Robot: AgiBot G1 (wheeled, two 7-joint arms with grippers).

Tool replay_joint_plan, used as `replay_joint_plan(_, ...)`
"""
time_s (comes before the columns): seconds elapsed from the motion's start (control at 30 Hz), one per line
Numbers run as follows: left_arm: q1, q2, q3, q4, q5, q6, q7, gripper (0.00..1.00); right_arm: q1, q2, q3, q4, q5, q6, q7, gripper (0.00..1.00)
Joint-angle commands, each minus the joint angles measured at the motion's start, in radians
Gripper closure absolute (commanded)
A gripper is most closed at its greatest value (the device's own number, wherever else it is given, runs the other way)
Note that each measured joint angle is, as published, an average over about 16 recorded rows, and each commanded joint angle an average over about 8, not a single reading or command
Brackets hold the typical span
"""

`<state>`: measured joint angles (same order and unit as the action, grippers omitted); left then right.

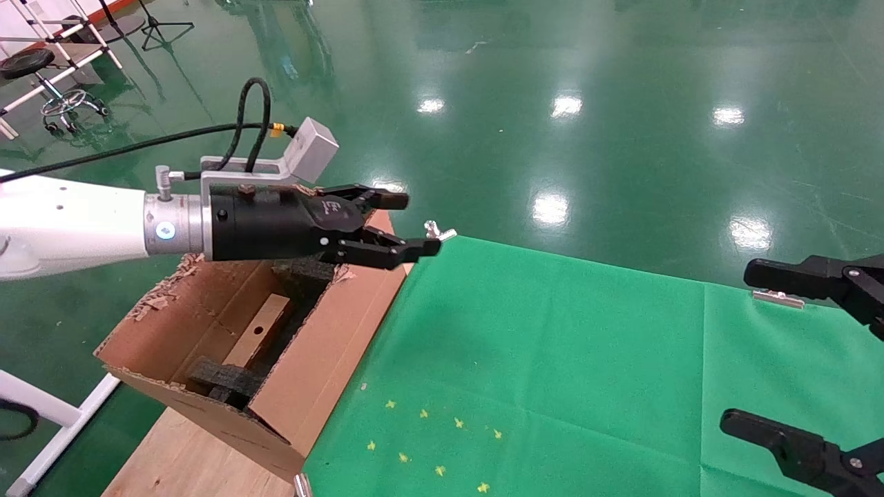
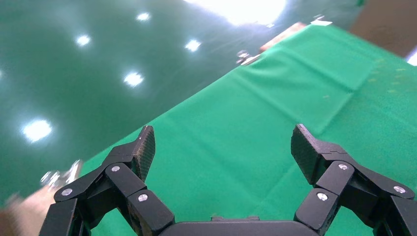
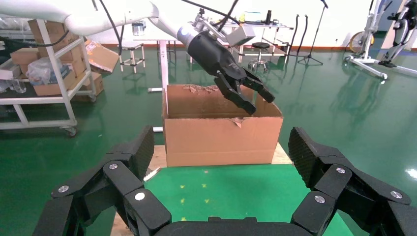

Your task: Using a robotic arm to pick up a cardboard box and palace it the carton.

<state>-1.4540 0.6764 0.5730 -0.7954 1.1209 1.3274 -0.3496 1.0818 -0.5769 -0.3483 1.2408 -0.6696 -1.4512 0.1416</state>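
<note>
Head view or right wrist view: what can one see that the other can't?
Only the head view looks into the carton: the cardboard box lies inside, between black foam pieces. Only the right wrist view shows shelves behind the carton and the right tool open up close. Both show the left tool, open and empty, above the carton, and the green cloth.

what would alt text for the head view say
The left tool, open and empty, hovers above the torn carton, where the small cardboard box lies among black foam. The right tool sits open over the green cloth.
</note>
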Motion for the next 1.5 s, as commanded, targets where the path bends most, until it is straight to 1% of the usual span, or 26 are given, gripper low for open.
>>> replay_joint_plan(0.03,0.029,-0.005,-0.022,-0.037,-0.029,0.013,0.012,0.0,0.0,0.0,0.0,0.0,0.0,0.0,0.0,0.0)
replay_joint_plan(0.73,0.327,-0.056,-0.253,-0.421,-0.336,0.145,0.14,0.0,0.0,0.0,0.0,0.0,0.0,0.0,0.0,0.0)
replay_joint_plan(0.9,0.381,-0.065,-0.295,-0.492,-0.393,0.169,0.162,0.0,0.0,0.0,0.0,0.0,0.0,0.0,0.0,0.0)
replay_joint_plan(1.07,0.407,-0.07,-0.314,-0.523,-0.42,0.181,0.17,0.0,0.0,0.0,0.0,0.0,0.0,0.0,0.0,0.0)
replay_joint_plan(1.5,0.39,-0.067,-0.301,-0.501,-0.402,0.173,0.165,0.0,0.0,0.0,0.0,0.0,0.0,0.0,0.0,0.0)
